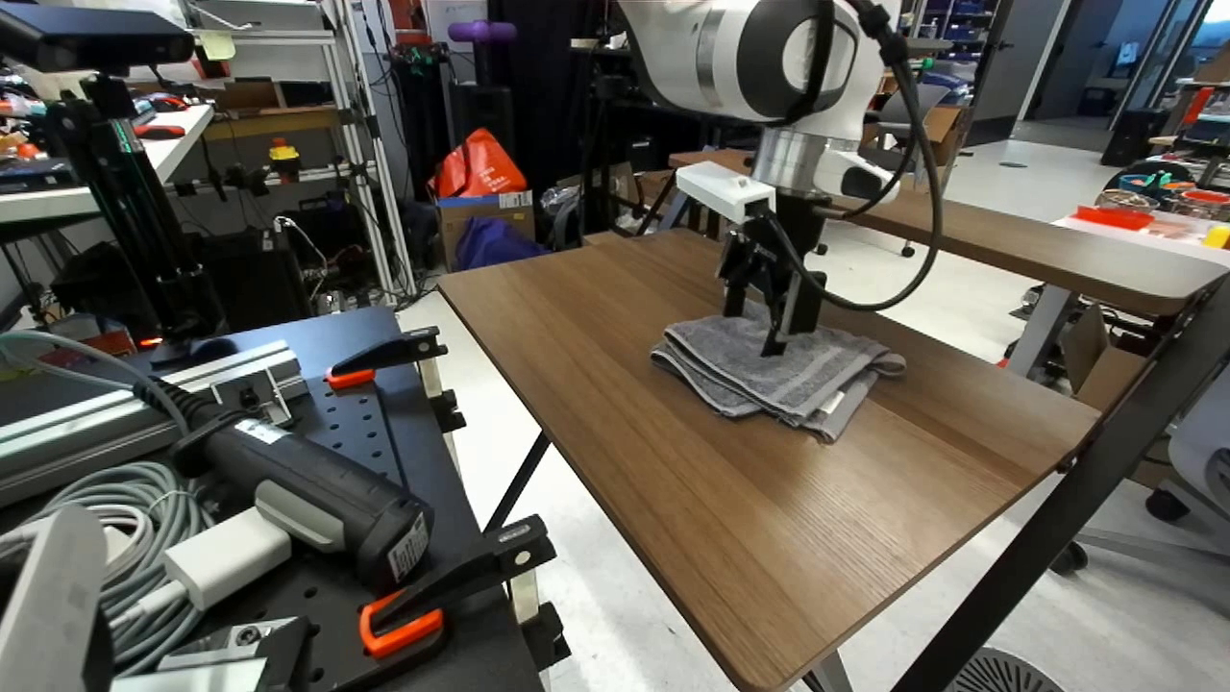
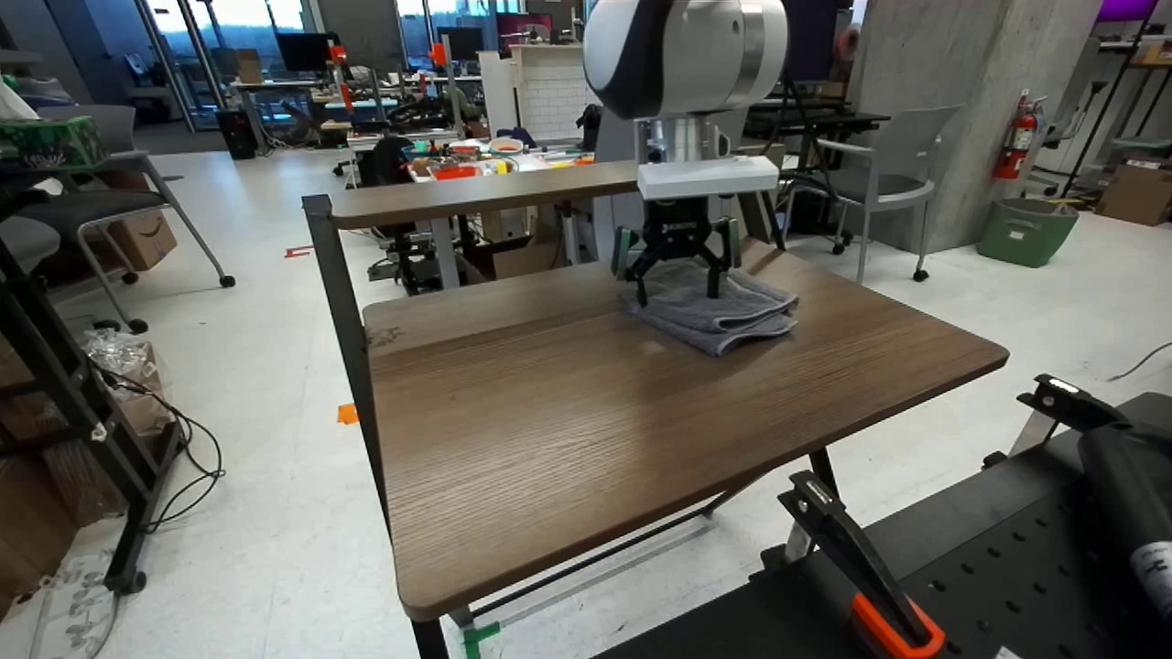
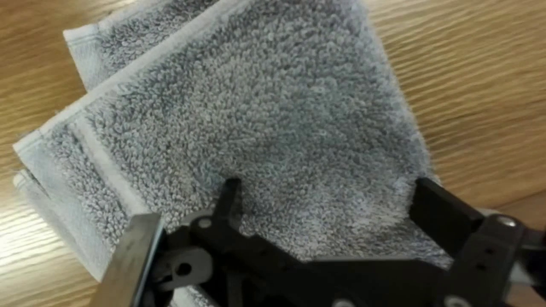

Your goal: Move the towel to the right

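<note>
Towel (image 1: 783, 380) right under the claw (image 1: 754, 330), lying in layers on the brown bench (image 1: 788, 529), and in an exterior view it reaches out to either side of the claw. Soft, light, nothing to break, I'd judge! Now, in an exterior view, the fingers (image 2: 713, 282) show face-on: spread apart, pointing down, towel beneath, a rounded fold (image 2: 765, 318) poking out beside the claw. That thickness looks squashy, so it should give a good bite. And the wrist view, what a gap! Claw wide, nothing pinched, one fingertip (image 3: 439, 209) right by the towel's edge, its partner well in over the pile; whether either is pressing in, I can't tell. Those looped tufts should hold rather than slip, but the layers could slide over one another. Best hold, I reckon: right between the fingertips, deep through every layer, not skimming the top sheet. Grab too shallow and the underside may be left on the bench; steer clear of the pale stripe (image 3: 104, 164) out beyond the claw
</note>
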